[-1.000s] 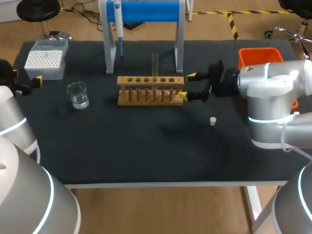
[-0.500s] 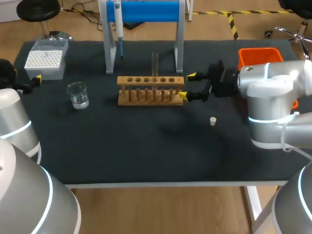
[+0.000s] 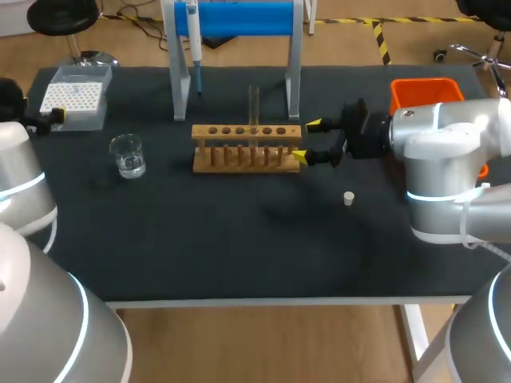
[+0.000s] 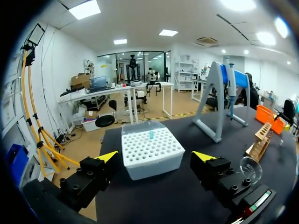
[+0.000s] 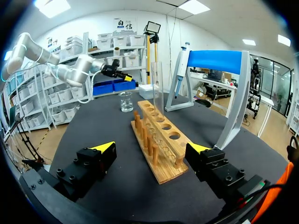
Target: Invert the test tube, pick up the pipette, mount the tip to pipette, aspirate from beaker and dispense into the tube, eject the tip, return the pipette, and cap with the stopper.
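A clear test tube stands upright in the wooden rack. My right gripper is open at the rack's right end, its fingers on either side of that end without touching; in the right wrist view the rack and tube lie ahead of the gripper. The pipette hangs on the blue stand. My left gripper is open at the table's left edge, facing the white tip box. The beaker holds clear liquid. A small white stopper lies front right of the rack.
An orange bin sits at the back right behind my right arm. The tip box stands at the back left corner. The stand's legs straddle the space behind the rack.
My left gripper has drawn a little toward the back of the table beside the tip box. The right arm and all objects have stayed put.
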{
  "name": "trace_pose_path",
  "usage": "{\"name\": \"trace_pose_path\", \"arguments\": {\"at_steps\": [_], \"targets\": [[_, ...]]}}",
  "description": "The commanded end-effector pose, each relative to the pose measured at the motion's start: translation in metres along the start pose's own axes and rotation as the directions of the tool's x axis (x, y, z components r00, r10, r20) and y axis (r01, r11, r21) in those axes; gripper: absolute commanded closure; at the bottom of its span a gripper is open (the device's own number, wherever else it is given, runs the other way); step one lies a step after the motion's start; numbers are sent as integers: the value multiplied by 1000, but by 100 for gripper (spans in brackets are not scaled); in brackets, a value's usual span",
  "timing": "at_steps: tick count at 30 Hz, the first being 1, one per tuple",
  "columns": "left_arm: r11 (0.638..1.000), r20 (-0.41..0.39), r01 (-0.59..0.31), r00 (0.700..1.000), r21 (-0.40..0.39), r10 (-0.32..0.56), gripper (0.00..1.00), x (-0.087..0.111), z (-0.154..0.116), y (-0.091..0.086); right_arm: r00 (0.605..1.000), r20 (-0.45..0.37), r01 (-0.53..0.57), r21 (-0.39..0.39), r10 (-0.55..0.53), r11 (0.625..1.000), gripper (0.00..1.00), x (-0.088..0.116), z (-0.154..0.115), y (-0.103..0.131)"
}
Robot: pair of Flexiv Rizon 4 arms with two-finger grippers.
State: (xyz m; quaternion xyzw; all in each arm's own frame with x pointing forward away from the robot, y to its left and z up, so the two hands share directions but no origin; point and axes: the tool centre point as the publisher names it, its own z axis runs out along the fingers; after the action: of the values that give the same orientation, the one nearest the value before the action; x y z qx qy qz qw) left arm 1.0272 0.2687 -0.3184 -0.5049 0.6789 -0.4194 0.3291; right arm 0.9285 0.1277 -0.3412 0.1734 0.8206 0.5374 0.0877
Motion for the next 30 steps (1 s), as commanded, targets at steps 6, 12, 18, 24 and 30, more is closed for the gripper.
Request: {"name": "trace_pose_path", "arguments": {"at_steps": [6,12,18,24,30], "targets": [[998,-39,-12,999,-68,10,0,-11,47,-18,1000,0,0,-1,0,1000,0,0,0,0],[996,-32,8,999,-85,-11,0,-5,65,-17,1000,0,0,-1,0,1000,0,0,0,0],[994,-3,37,999,-100,-38,0,0,80,-17,1000,0,0,-1,0,1000,0,0,0,0],[989,28,44,999,-144,-40,0,6,89,-19,1000,0,0,-1,0,1000,0,0,0,0],[987,41,61,998,-152,-55,0,8,93,-21,1000,0,0,-1,0,1000,0,0,0,0]]}}
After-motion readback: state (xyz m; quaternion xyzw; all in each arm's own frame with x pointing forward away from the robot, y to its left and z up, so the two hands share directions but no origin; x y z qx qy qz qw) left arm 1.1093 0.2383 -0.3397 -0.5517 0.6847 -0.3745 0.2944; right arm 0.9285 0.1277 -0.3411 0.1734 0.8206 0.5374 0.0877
